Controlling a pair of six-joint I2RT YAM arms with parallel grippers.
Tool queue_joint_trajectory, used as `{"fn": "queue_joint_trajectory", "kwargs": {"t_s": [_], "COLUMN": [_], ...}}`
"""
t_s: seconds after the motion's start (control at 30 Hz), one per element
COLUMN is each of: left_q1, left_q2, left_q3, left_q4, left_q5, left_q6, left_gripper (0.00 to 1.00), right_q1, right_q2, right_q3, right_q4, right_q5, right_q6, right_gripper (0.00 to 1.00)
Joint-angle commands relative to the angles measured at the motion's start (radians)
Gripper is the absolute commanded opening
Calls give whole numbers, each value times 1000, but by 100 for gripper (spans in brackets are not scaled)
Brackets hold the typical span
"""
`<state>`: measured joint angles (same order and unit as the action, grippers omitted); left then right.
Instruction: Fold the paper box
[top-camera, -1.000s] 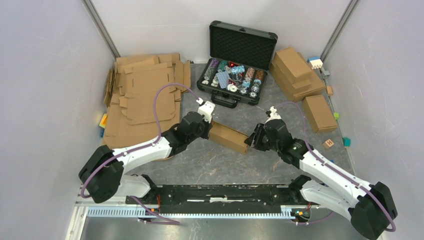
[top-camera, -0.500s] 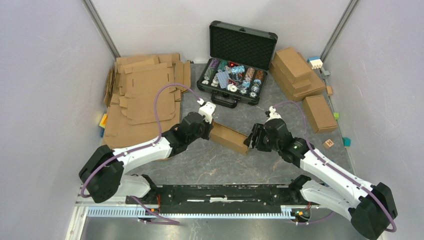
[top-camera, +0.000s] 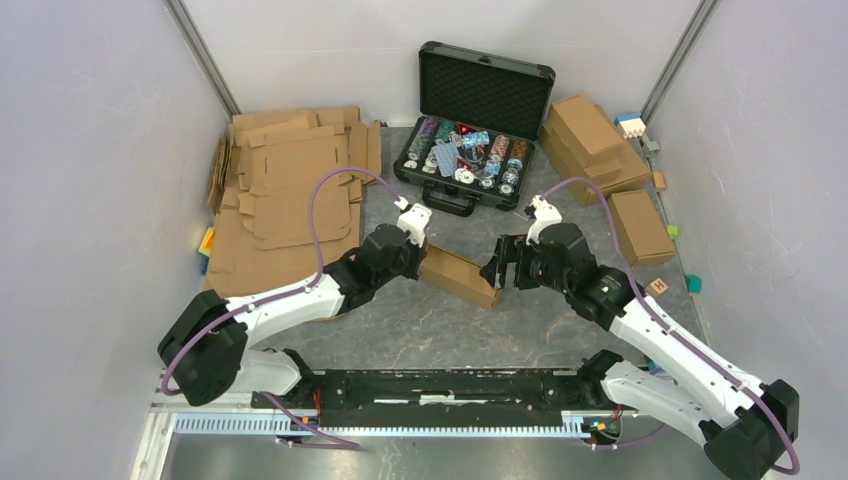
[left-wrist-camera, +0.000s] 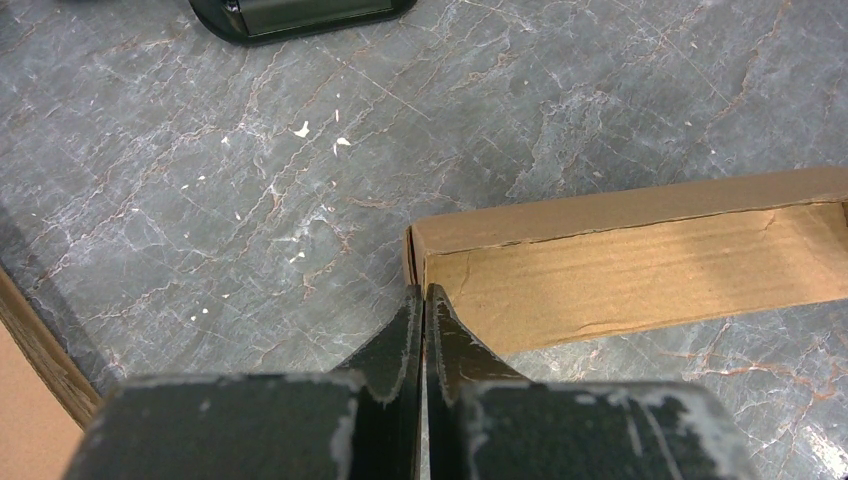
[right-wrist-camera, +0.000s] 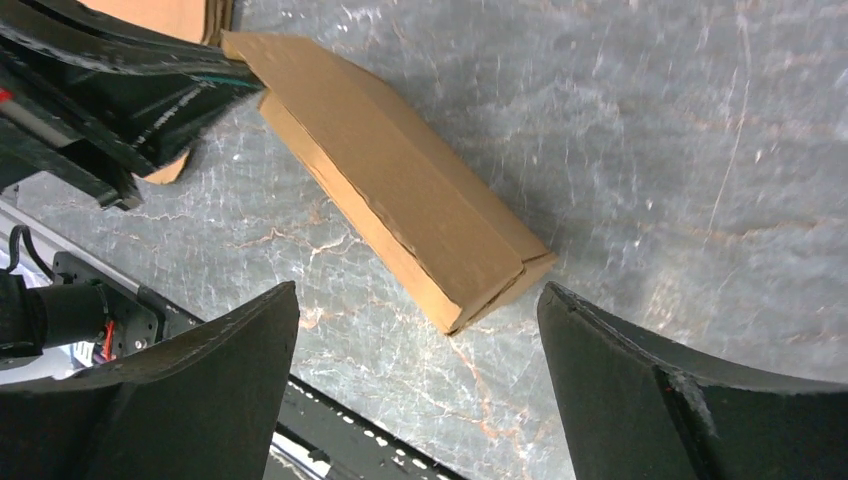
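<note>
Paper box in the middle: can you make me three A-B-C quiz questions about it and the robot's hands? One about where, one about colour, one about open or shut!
1. Where is the paper box?
A. on a chair
B. above the table, between the two grippers
C. in a sink

2. What colour is it?
A. blue
B. white
C. brown

3. How is the right gripper?
A. open
B. shut on the box
C. out of sight

Answers:
1 B: the left gripper is at one end and the right gripper at the other.
2 C: it is plain brown cardboard.
3 A: the right wrist view shows its fingers spread wide, clear of the box's end.
</note>
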<state>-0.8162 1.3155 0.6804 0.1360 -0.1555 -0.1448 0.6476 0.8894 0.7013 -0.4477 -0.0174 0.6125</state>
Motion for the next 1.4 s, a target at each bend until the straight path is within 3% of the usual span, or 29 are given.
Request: {"fn": "queue_joint_trajectory", "kwargs": {"t_s": [0.0, 0.1, 0.23, 0.43, 0.73, 0.87, 1.03, 1.17, 1.37], "left_q1": [-10, -11, -11, -11, -12, -12, -15, -19, -21], "left_q2": [2, 2, 5, 9, 16, 18, 31, 35, 36], "left_q3": [9, 10, 10, 11, 14, 14, 19, 20, 21], "left_q4": [13, 13, 13, 13, 11, 12, 11, 12, 11], "left_q5": [2, 1, 0, -3, -3, -4, 2, 2, -1], "left_q6": [-13, -13, -12, -11, -12, -12, -13, -13, -12], "left_gripper": [2, 2, 2, 2, 2, 2, 2, 2, 2], "right_q1": [1, 1, 1, 1, 1, 1, 1, 2, 2], "right_q2": [-13, -13, 56, 56, 64, 61, 66, 61, 27], "right_q3": [72, 74, 126, 61, -57, -109, -140, -155, -81], "right_q4": [37, 101, 63, 124, 186, 216, 222, 211, 179], "right_q5": [7, -70, -59, -45, -90, -133, -143, -139, -152], "right_q6": [-152, -250, -356, -366, -387, -384, -387, -401, -439], "right_gripper": [92, 89, 78, 51, 48, 25, 28, 45, 54]}}
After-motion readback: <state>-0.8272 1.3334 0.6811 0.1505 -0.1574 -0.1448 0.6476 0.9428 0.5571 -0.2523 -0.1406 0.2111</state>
